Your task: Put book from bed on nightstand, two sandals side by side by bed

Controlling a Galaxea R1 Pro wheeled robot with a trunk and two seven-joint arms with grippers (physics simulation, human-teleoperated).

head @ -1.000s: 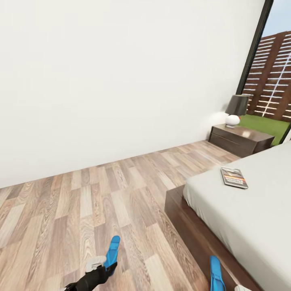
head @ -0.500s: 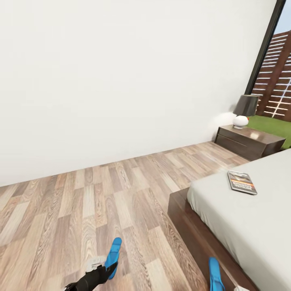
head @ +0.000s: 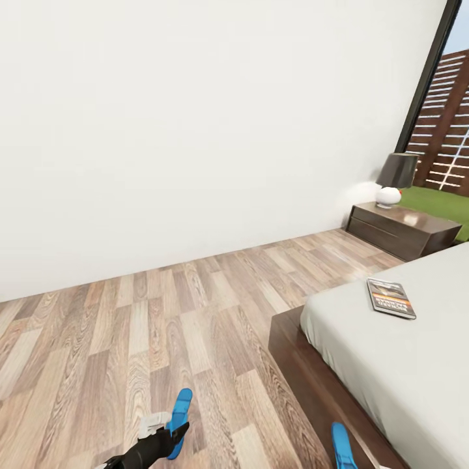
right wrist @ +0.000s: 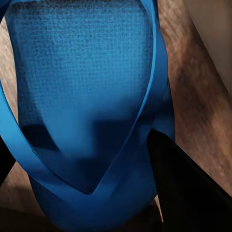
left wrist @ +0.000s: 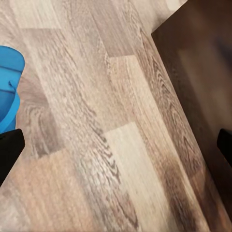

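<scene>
The bedroom's wood-plank floor (head: 150, 326) runs to a white wall (head: 195, 130), with the bed (head: 397, 365) at the right and a nightstand (head: 404, 229) carrying a lamp (head: 394, 177) beyond it. The book (head: 391, 298) lies on the mattress near the bed's corner, not yet moved.

The step in hand looks like carrying one of the sandals. The left gripper (head: 163, 435) is open, and one blue sandal (head: 178, 420) lies on the floor well away from the bed frame. In the right wrist view the second sandal (right wrist: 87, 111) sits between the right gripper's dark fingers (right wrist: 181, 188), apparently pinched.

Next, both sandals need placing side by side on the floor just beside the frame.
</scene>
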